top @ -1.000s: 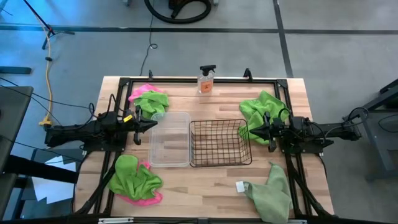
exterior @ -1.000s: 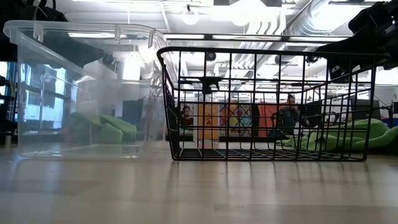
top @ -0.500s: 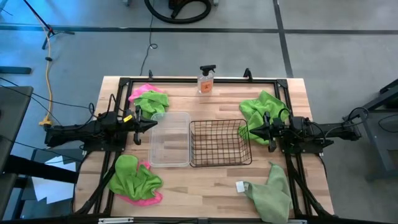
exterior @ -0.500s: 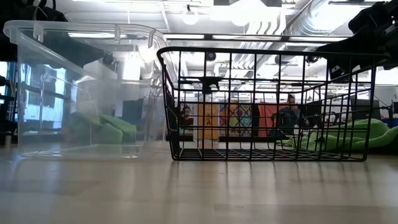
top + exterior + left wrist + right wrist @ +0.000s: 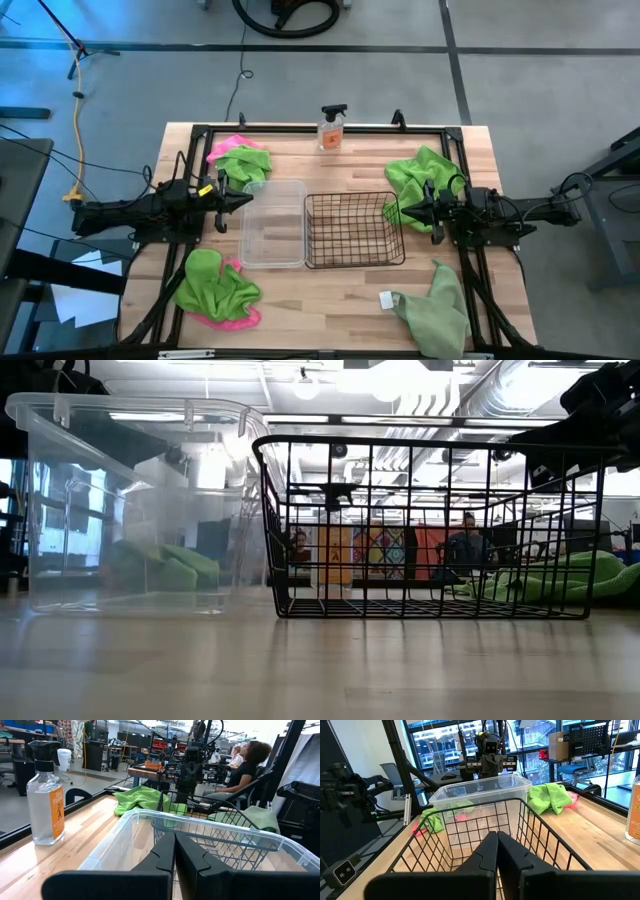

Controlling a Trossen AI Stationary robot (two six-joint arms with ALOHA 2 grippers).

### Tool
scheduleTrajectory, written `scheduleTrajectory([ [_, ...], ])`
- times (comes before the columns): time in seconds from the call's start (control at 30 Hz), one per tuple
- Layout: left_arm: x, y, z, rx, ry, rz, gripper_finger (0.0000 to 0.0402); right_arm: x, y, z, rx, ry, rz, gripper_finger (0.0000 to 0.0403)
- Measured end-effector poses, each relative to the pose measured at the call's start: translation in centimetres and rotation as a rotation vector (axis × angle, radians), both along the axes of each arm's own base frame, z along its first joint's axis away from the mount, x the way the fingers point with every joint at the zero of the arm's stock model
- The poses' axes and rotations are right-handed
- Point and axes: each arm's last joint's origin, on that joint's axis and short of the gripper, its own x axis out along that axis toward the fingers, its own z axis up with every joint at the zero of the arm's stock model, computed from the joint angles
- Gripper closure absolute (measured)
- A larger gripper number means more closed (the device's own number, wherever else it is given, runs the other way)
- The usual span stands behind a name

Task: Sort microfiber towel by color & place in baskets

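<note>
High view: clear plastic tub [image 5: 273, 223] and black wire-mesh basket [image 5: 354, 230] are sitting side by side mid-tabletop [image 5: 330, 300]; left gripper [image 5: 243, 202] and right gripper [image 5: 404, 210] are flanking them. Wrist views: both pairs of fingers are pressing together, holding nothing

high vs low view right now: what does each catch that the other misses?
Only the high view: the spray bottle at the table's far edge, two pink-and-green towel piles, and the pale green towel.

Only the low view: people seated in the room behind.

Both: the empty clear tub beside the empty black wire basket, plus the bright green towel.
</note>
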Motion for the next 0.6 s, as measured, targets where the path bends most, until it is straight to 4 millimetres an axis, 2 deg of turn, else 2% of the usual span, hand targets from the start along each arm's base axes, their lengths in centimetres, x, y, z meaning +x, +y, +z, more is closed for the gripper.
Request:
scheduleTrajectory([
  [0.4, 0.00, 0.00, -0.01, 0.000, 0.001, 0.000, 0.0401, 0.00, 0.00, 0.00, 0.000, 0.000, 0.000, 0.0402],
  [0.6, 0.00, 0.00, -0.01, 0.000, 0.001, 0.000, 0.0401, 0.00, 0.00, 0.00, -0.060, -0.001, -0.002, 0.0402],
])
